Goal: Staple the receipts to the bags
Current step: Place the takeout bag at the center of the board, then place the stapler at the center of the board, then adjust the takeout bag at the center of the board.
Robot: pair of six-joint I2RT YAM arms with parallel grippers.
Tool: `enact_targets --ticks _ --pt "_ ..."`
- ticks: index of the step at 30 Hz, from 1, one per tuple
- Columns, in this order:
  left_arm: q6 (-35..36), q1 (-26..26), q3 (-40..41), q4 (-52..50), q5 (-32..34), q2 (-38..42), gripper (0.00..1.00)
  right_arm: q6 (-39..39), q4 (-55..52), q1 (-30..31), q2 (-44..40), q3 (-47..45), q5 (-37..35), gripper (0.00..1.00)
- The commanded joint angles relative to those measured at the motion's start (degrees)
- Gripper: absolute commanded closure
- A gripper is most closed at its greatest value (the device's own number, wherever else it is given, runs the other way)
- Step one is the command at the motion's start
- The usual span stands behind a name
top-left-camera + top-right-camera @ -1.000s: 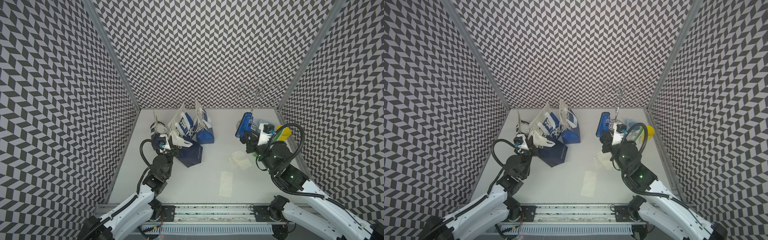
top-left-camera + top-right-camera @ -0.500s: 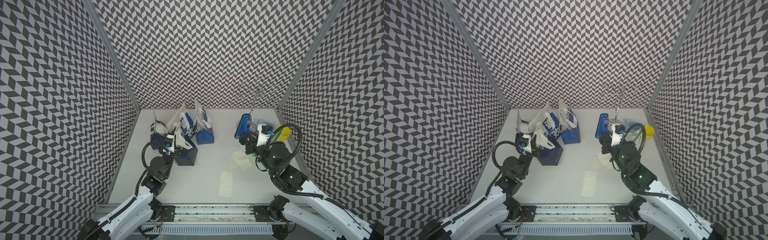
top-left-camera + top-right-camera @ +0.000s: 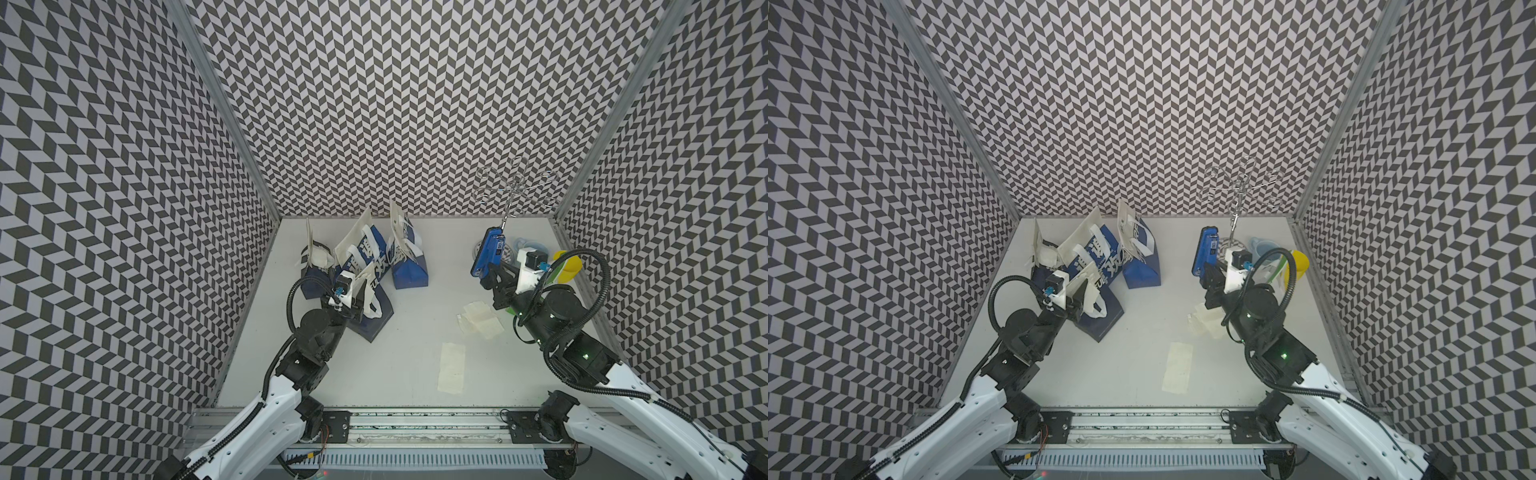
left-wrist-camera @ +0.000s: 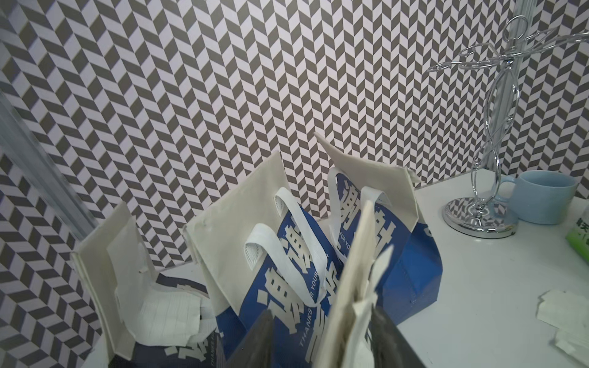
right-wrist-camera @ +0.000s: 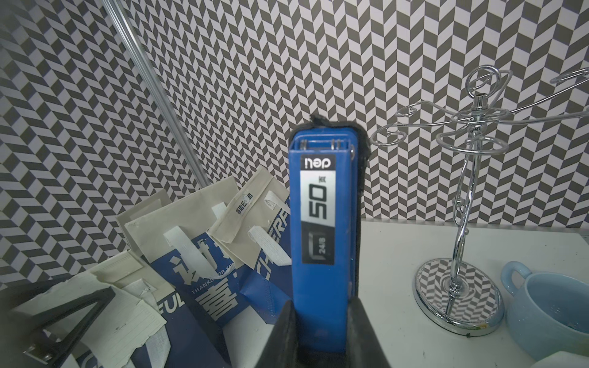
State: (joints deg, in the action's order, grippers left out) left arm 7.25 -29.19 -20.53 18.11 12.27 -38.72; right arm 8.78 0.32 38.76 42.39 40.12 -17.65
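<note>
left wrist view shows dark blue bags [image 4: 411,267] with bold white lettering.

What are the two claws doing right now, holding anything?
Left gripper: jaws open, with the top edge of a dark blue bag between them.
Right gripper: shut on the blue stapler.

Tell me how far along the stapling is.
Not finished yet, but partly done: the three rear blue bags show cream slips at their tops. In hand: the left gripper is open around the top of the nearest blue bag; the right gripper grips the stapler. Left: a receipt pile and a single receipt lie loose; the green bag is mostly hidden.
</note>
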Motion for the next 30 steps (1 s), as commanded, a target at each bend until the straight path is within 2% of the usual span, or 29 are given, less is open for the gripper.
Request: enact_targets --ticks 1,6,10,14,17,20,22,25,30 --pt "-3.7 1.1 -3.0 -3.1 -1.9 2.8 0.4 -0.6 6.6 -0.1 -1.3 0.2 1.1 1.0" --pt "-5.3 1.7 -6.3 -2.1 -3.1 6.7 0.26 -0.6 6.6 -0.1 -1.1 0.1 1.4 1.0" --pt "-5.0 1.9 -13.6 -6.5 -4.3 5.7 0.18 0.2 6.3 0.0 -1.1 -0.2 1.7 1.0" --pt "-6.7 1.9 -26.1 -15.2 -4.4 -3.1 0.2 0.4 6.4 -0.1 -1.1 -0.6 1.9 1.0" --pt "-9.2 1.9 -34.1 -16.1 -11.7 -11.5 0.24 0.4 6.3 -0.1 -0.9 -0.4 2.2 1.0" --pt "-15.9 1.5 -41.2 -14.4 -18.5 -20.9 0.31 0.3 5.9 -0.1 -0.9 0.0 2.1 1.0" --pt "-20.8 -0.5 -45.9 -15.3 -16.0 -27.4 0.31 0.3 5.3 -0.1 -1.0 0.3 1.8 1.0" --pt "-24.1 -3.4 -51.1 -19.0 -10.2 -35.2 0.29 0.1 4.2 -0.1 -1.7 0.3 1.0 1.0" --pt "-32.9 -4.1 -55.8 -26.3 -3.2 -43.4 0.25 -0.7 3.0 -0.1 -2.9 0.2 -0.2 1.0"
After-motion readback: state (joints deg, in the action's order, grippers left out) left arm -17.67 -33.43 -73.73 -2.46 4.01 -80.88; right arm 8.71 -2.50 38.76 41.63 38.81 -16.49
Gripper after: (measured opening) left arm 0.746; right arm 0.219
